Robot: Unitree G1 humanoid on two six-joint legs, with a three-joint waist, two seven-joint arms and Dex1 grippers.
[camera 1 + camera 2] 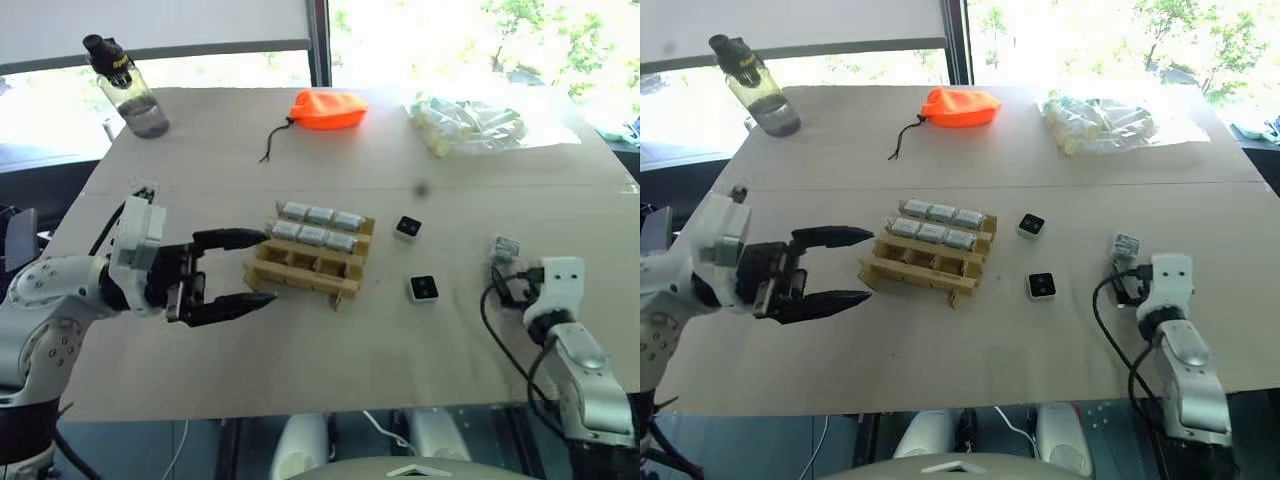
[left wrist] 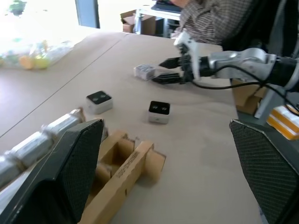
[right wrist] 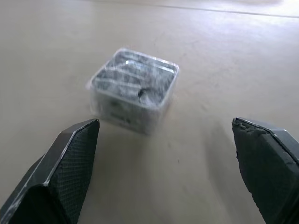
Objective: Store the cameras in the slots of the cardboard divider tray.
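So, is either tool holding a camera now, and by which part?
No. Both the left tool and the right tool are open and hold nothing.

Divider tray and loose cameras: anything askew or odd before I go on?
The cardboard divider tray sits skewed to the table edge, near row empty. Two cameras lie black face up; a third, by the right end effector, shows a glossy, wrapped-looking surface. Nothing spilled or damaged.

Cardboard divider tray (image 1: 925, 255) holding six cameras, left gripper (image 1: 848, 268) fingers spread beside it
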